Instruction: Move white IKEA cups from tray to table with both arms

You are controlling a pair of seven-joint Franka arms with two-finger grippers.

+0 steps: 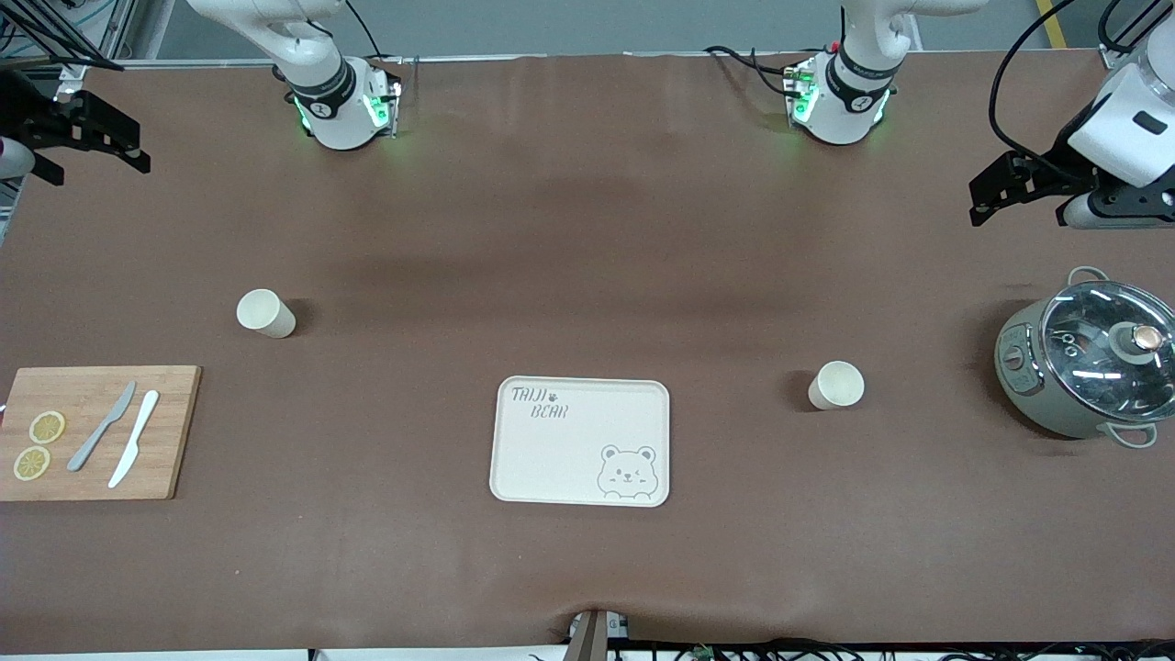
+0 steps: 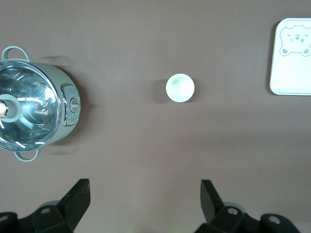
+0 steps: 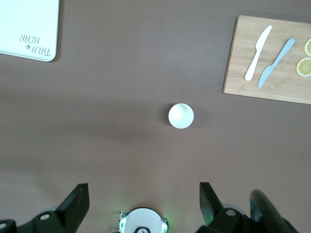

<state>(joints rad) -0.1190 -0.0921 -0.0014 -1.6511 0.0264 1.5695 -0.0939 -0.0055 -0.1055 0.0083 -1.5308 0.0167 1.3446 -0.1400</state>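
Two white IKEA cups stand upright on the brown table. One cup (image 1: 266, 313) (image 3: 181, 116) is toward the right arm's end, the other cup (image 1: 836, 385) (image 2: 180, 88) toward the left arm's end. The cream bear tray (image 1: 569, 459) lies between them, nearer the front camera, with nothing on it. My left gripper (image 1: 996, 195) (image 2: 145, 194) hangs open high over the table's left-arm end, apart from its cup. My right gripper (image 1: 96, 156) (image 3: 144, 196) hangs open high over the right-arm end, holding nothing.
A grey pot with a glass lid (image 1: 1088, 367) (image 2: 34, 111) stands at the left arm's end. A wooden cutting board (image 1: 96, 431) (image 3: 272, 63) with two knives and lemon slices lies at the right arm's end. The tray's corner (image 2: 291, 77) (image 3: 24, 19) shows in both wrist views.
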